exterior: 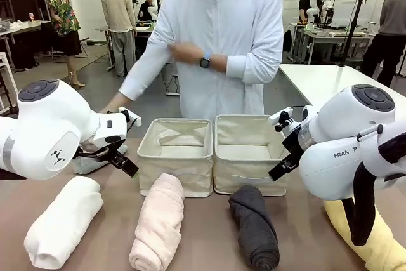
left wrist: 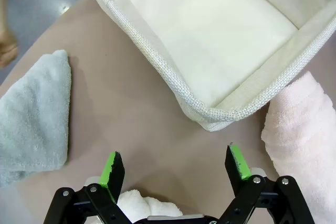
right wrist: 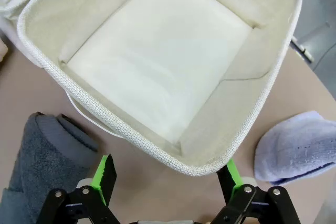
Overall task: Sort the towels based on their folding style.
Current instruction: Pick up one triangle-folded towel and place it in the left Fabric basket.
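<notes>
The left gripper (left wrist: 173,167) hangs wide open and empty over bare desk (left wrist: 136,114). The white roll (left wrist: 137,205) lies just under its fingers, with the pink roll (left wrist: 304,135) to one side and the grey-teal cone (left wrist: 31,114) to the other. A beige bin (left wrist: 168,77) sits just ahead. The right gripper (right wrist: 165,174) also gapes empty at the second bin (right wrist: 131,129), its near rim between the jaws. The dark grey roll (right wrist: 47,156) lies beside it and the light blue cone (right wrist: 299,145) on the opposite side. Both seem poised to choose a towel. There are four rolls, counting the yellow roll (exterior: 374,242) under the right arm, plus two cones. The two bins are empty, probably one per fold.
</notes>
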You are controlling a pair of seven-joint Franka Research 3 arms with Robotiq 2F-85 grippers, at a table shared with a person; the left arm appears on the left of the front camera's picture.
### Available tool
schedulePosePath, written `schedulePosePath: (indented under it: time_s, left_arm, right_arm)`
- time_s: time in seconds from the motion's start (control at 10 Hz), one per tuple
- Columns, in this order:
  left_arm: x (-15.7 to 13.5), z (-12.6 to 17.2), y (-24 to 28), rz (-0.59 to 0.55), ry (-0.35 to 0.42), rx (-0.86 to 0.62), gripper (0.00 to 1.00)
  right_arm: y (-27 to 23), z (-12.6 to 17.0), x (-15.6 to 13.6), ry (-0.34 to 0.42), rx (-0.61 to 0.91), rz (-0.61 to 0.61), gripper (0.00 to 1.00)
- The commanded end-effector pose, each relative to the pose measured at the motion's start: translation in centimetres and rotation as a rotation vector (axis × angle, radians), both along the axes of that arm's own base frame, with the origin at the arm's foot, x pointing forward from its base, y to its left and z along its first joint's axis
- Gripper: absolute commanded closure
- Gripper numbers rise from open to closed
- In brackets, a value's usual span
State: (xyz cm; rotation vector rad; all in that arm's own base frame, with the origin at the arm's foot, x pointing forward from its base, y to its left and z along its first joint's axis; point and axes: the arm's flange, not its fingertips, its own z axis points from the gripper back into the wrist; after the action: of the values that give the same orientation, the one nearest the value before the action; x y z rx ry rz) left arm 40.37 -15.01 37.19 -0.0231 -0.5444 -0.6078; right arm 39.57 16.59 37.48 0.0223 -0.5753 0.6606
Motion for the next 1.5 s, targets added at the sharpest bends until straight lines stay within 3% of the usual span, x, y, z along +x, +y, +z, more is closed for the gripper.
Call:
schedulePosePath:
  time_s: [0.0,0.8,0.9,1.0,1.2,1.4]
  left_arm:
    - [0.0,0.0,0.0,0.000,0.000,0.000,0.00]
    - [0.0,0.0,0.0,0.000,0.000,0.000,0.00]
    - [-1.9,4.9,0.4,0.029,-0.089,0.060,0.00]
    - [-3.9,10.6,0.5,-0.022,-0.119,0.140,0.00]
    - [-5.8,19.4,0.4,-0.036,-0.104,0.225,0.00]
    - [-7.3,25.1,0.0,-0.027,-0.138,0.253,0.00]
  right_arm:
    - [0.0,0.0,0.0,0.000,0.000,0.000,0.00]
    - [0.0,0.0,0.0,0.000,0.000,0.000,0.00]
    - [0.0,5.3,-1.7,-0.081,-0.042,-0.020,0.00]
    - [0.3,11.5,-3.5,-0.113,-0.093,-0.035,0.00]
    - [1.2,21.5,-5.8,-0.137,-0.185,-0.075,0.00]
    - [2.4,28.5,-8.4,-0.217,-0.200,-0.137,0.00]
